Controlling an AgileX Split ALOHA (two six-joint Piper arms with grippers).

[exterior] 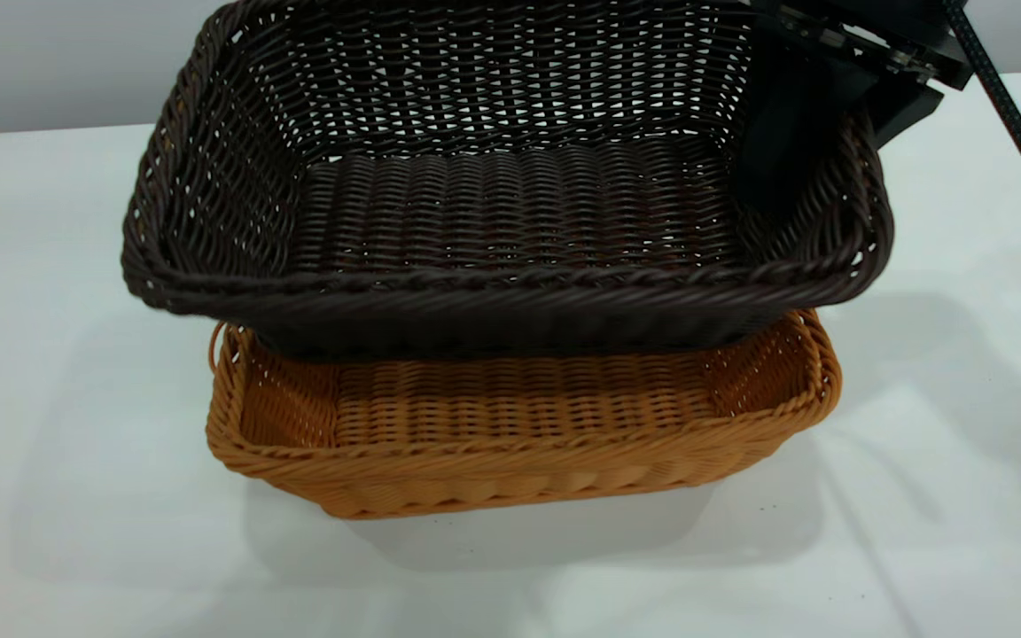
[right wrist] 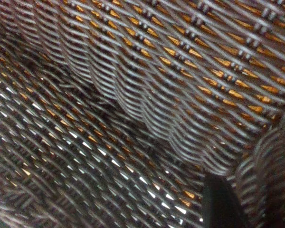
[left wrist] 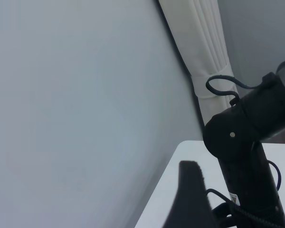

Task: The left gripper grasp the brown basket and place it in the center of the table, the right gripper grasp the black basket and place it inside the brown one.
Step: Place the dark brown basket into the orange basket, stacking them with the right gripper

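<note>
Here the right tool (exterior: 807, 133) is closed on the right end wall of the black basket (exterior: 493, 204) and holds it above the brown basket (exterior: 519, 425), long axes nearly parallel; the brown one lies below on the bench (exterior: 76, 496), slightly nearer to me

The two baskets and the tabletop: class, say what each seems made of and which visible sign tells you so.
Black basket: woven wicker, possibly synthetic; even glossy strands, braided rim, light through the gaps.
Brown basket: the same weave in orange-tan, slightly shiny.
Table: smooth white-grey top, probably laminate; faint shadows, no grain.
</note>
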